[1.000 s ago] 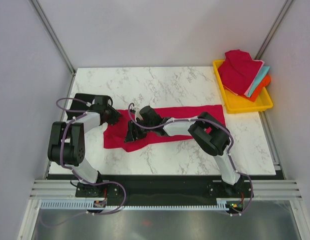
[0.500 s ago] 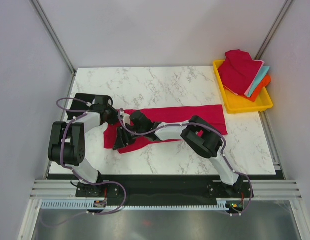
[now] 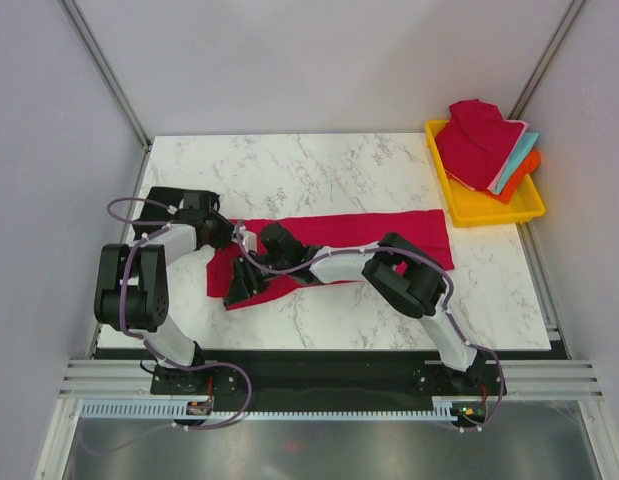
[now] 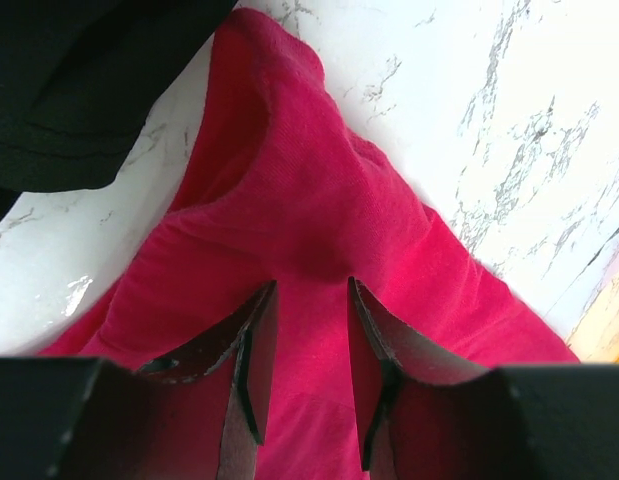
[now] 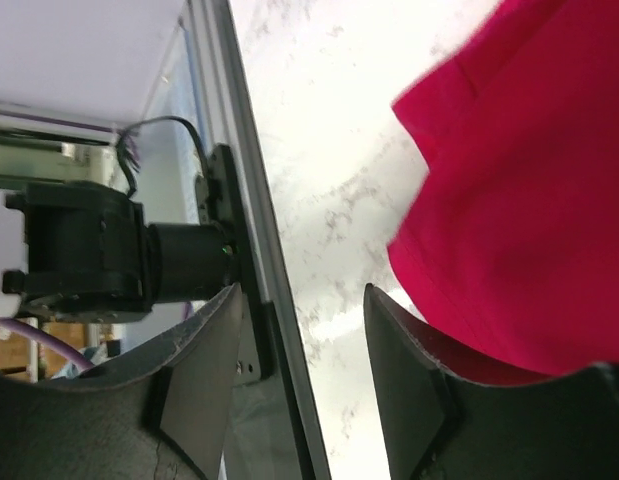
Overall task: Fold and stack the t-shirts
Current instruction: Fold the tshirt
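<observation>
A crimson t-shirt [image 3: 379, 232] lies as a long strip across the middle of the marble table. My left gripper [image 3: 229, 238] is at its left end. In the left wrist view its fingers [image 4: 311, 285] stand a narrow gap apart with red cloth [image 4: 289, 150] bunched between the tips. My right gripper [image 3: 237, 290] is at the shirt's near-left corner. In the right wrist view it [image 5: 304, 290] is open and empty, with the cloth's edge [image 5: 529, 180] beside its right finger. More shirts are piled at the back right: crimson [image 3: 479, 140], teal [image 3: 517, 160], orange [image 3: 527, 172]. A black shirt lies folded at the table's left end.
The pile sits in a yellow plastic tray [image 3: 489, 212] at the table's back right corner. The right arm reaches across the shirt toward the left arm, so both arms are close together. The table's near edge rail [image 5: 254, 230] and the left arm's base [image 5: 89, 250] lie just past the right gripper.
My right gripper has slid left and toward the near edge, along the shirt's left part and off its corner. The left end of the cloth is more spread out. The left gripper has stayed put.
</observation>
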